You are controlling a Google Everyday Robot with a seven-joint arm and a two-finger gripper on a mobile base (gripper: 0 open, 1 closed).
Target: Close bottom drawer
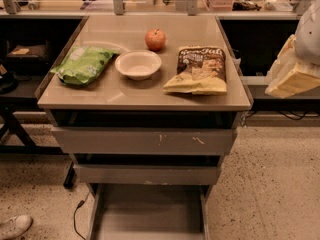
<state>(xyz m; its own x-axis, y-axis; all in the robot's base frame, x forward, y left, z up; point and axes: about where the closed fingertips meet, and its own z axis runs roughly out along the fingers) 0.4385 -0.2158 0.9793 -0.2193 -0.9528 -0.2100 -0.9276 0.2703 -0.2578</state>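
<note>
The bottom drawer [147, 214] is pulled far out toward me. It shows as a shallow flat grey tray with thin side rails, cut off by the lower frame edge, so its front panel is out of view. Above it are the mid drawer front [145, 175] and the wide top drawer front [145, 141] with pale scratches, both slightly open. My gripper [292, 76] is a cream shape under a white arm at the right edge. It hangs above tabletop height, well right of the cabinet and far above the bottom drawer, touching nothing.
On the cabinet top [125, 96] lie a green bag [82, 64], a white bowl [138, 64], a red apple [155, 39] and a chip bag [199, 69]. Dark shelving stands behind on both sides. A cable [76, 214] and a shoe [14, 226] are on the floor at left.
</note>
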